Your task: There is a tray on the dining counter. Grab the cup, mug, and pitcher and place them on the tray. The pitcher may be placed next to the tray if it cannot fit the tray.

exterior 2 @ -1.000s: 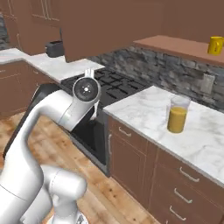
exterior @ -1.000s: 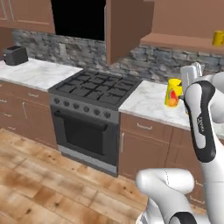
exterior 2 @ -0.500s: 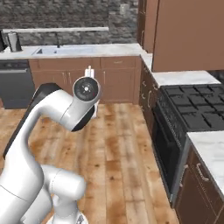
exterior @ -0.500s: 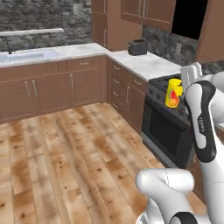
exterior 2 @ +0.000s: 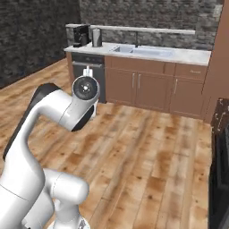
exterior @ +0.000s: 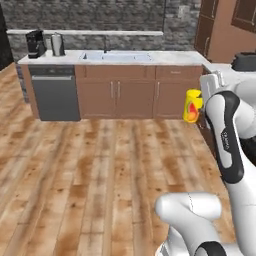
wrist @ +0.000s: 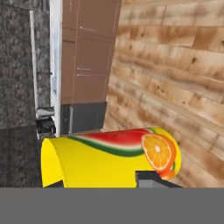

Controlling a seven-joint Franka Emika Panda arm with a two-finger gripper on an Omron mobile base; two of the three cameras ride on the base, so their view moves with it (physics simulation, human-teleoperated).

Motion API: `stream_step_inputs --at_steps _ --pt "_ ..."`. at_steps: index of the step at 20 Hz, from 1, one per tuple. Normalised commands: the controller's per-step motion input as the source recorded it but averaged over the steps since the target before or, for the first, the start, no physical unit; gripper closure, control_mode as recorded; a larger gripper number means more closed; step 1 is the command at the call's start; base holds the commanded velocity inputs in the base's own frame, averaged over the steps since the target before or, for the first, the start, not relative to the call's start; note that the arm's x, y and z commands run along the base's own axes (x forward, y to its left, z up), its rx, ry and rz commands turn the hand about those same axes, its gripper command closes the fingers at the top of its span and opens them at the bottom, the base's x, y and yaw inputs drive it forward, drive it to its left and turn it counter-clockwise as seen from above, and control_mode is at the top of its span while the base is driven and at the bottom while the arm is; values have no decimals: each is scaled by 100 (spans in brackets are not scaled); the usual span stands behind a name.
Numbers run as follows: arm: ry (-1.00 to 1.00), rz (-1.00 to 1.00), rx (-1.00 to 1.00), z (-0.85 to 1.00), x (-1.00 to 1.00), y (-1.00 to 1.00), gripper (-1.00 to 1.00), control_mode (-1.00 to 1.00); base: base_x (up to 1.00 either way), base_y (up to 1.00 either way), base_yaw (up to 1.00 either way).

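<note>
The cup (exterior: 192,105), a yellow handleless tumbler with a red-orange mark, hangs in the air beside my white forearm, above the wooden floor. My gripper (exterior: 197,108) is shut on it. In the hand view the cup (wrist: 109,159) lies across the picture with a watermelon and orange print on its side, and my gripper (wrist: 105,181) clamps it between the dark fingertips (wrist: 151,178). My hand (exterior 2: 86,87) points away from the right base camera. The tray, the dining counter, the mug and the pitcher are out of view.
A marble kitchen counter (exterior: 150,58) with a sink runs along the back wall over brown cabinets. A dark dishwasher (exterior: 54,92) sits at its left end, with a coffee machine (exterior: 35,44) above it. A stove front (exterior 2: 221,147) stands at the right. Wide wooden floor (exterior: 90,170) lies ahead.
The whole scene has swung sideways: the base has turned from the stove and stone backsplash to the sink counter. The cup stays in my gripper in the same place relative to the arm.
</note>
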Motion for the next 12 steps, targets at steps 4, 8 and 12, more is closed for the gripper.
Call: stream_step_inputs --at_steps 4,8,12 --pt "0 0 0 0 0 0 100 100 8 -40 48" --pt "0 0 0 0 0 0 100 100 17 -24 49" --pt "0 0 0 0 0 0 100 100 42 1 65"
